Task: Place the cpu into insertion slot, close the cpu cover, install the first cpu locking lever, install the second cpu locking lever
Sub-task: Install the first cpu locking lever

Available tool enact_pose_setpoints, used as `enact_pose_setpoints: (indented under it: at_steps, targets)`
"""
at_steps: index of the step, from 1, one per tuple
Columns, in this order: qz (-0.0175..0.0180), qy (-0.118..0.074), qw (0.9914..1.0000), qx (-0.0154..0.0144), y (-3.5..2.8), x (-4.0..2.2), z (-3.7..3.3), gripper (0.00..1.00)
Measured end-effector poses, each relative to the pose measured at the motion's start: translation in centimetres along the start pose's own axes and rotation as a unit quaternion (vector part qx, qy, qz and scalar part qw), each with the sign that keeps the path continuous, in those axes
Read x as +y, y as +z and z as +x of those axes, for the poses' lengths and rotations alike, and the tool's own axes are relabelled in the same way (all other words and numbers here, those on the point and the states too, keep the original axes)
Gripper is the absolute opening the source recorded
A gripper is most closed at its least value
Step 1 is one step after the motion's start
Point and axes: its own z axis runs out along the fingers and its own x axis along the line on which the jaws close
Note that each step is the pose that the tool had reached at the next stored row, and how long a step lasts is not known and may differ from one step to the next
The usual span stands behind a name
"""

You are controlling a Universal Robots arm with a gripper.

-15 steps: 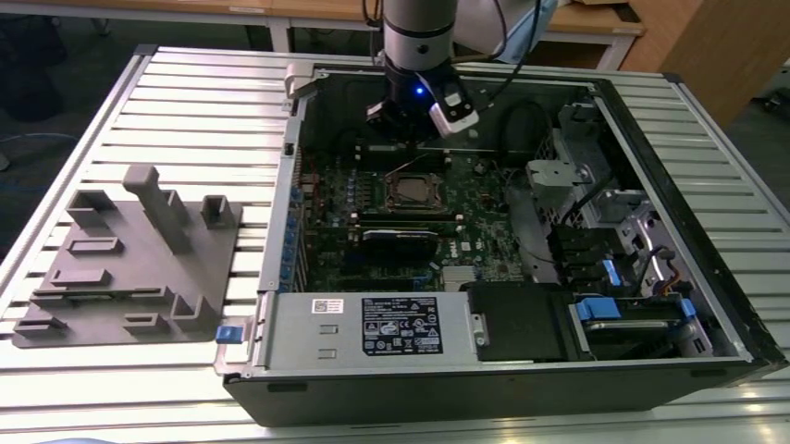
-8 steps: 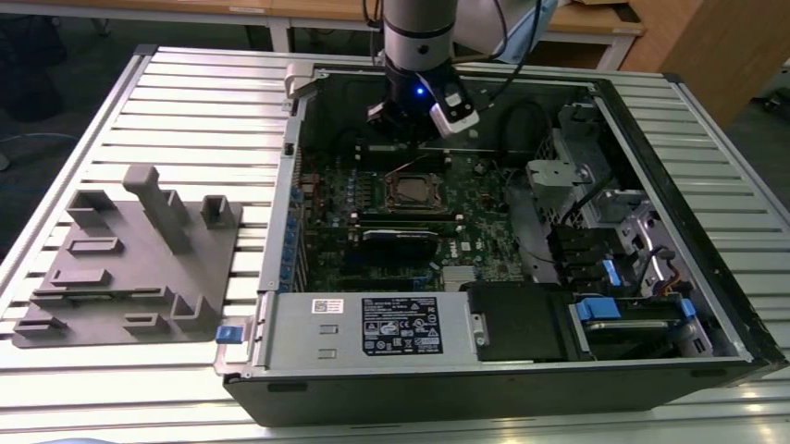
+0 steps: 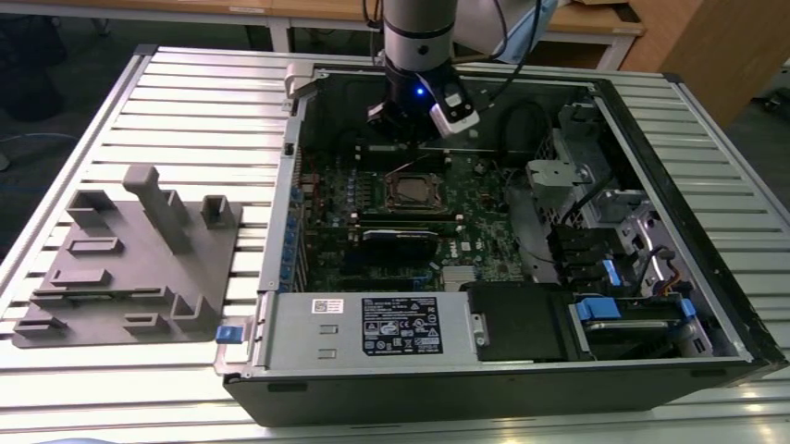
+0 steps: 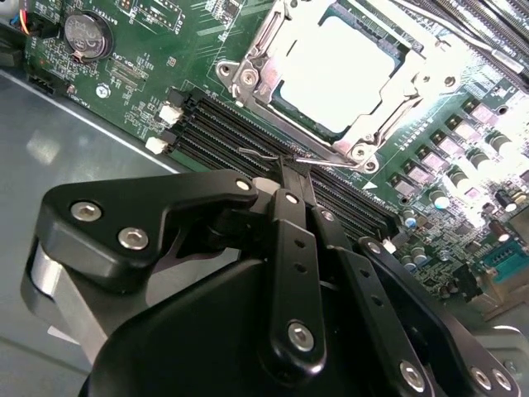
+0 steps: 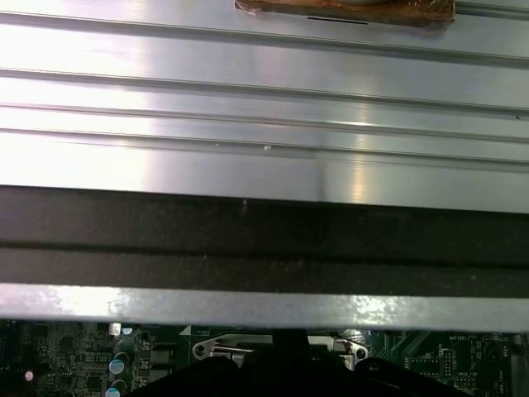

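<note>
In the exterior view the arm (image 3: 417,37) reaches straight down into the open computer case (image 3: 494,393) lying on the slatted bench (image 3: 185,92). Its pincer (image 3: 408,129) hangs low over the motherboard (image 3: 487,236), between the case's far wall and the insertion slot (image 3: 413,191). In the second wrist view the cpu (image 4: 339,66) sits in that slot, framed by the cpu cover (image 4: 376,124) lying flat, while the pincer (image 4: 287,165) is clenched. Its fingertips are at a thin wire locking lever (image 4: 256,153) beside the memory slots (image 4: 215,132), though whether they pinch the wire cannot be told.
</note>
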Motion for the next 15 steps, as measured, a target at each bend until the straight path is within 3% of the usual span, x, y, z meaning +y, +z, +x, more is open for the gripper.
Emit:
enact_pose_setpoints:
  at_steps: [3,5,11,15]
  targets:
    - [0.0002,0.0,1.0,0.0002,0.02,-0.01,0.01,0.11]
    - [0.0002,0.0,1.0,0.0001,0.41,-0.05,0.04,0.11]
    - [0.0002,0.0,1.0,0.0002,0.42,-0.05,0.04,0.11]
    - [0.0003,0.0,1.0,-0.0013,0.56,-0.07,0.06,0.11]
